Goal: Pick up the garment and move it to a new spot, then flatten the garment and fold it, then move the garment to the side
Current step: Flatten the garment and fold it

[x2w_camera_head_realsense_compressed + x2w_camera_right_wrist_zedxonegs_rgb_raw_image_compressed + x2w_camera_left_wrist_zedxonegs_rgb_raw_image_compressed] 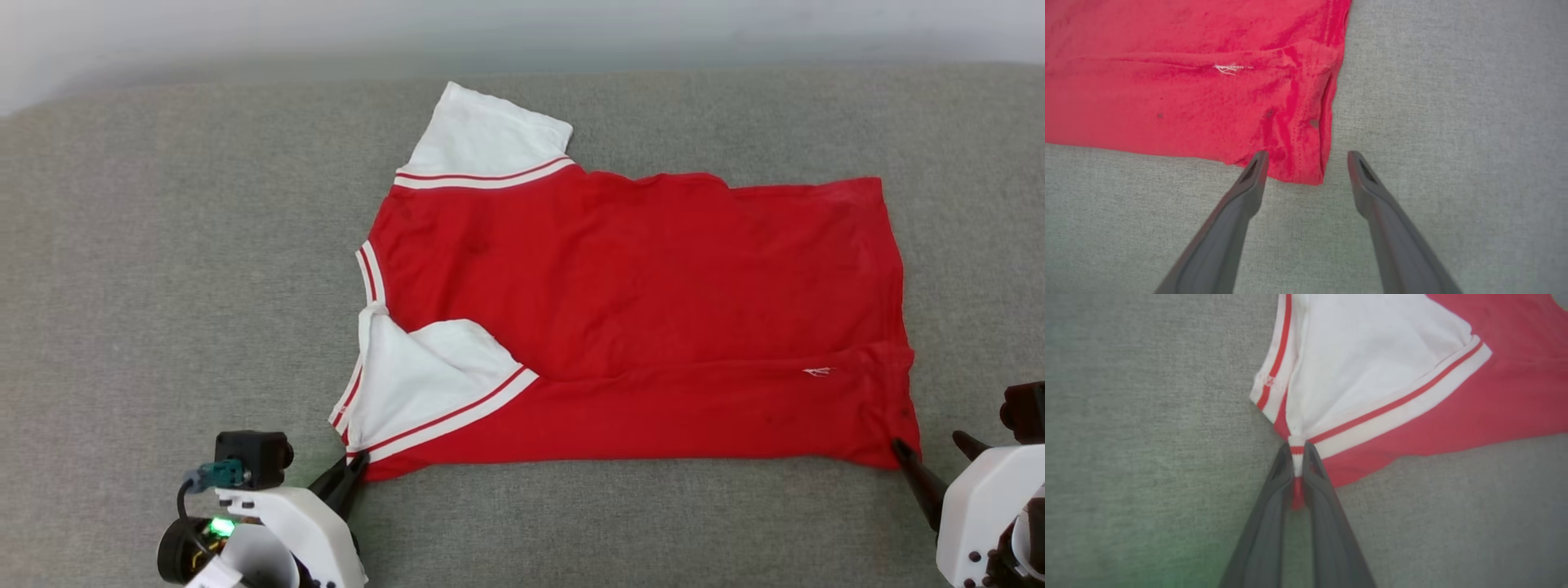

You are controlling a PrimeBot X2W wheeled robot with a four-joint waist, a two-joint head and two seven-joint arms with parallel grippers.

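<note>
The left gripper [353, 467] is reaching up from the lower left, its white wrist housing [286, 523] leaning inward. Its two dark fingers [1274, 498] are pressing together and pinching a corner of the garment [1372, 355] at the striped trim. The right gripper [929, 447] is sitting at the lower right, jaws standing wide apart and gripping nothing. One tip is resting at the fabric's edge and the other is lying just beside it.

The left gripper [357, 462] and right gripper [929, 443] were white-shelled and dark-fingered; the left bore a black camera [251, 457], teal plug [222, 474] and green light [217, 527].
</note>
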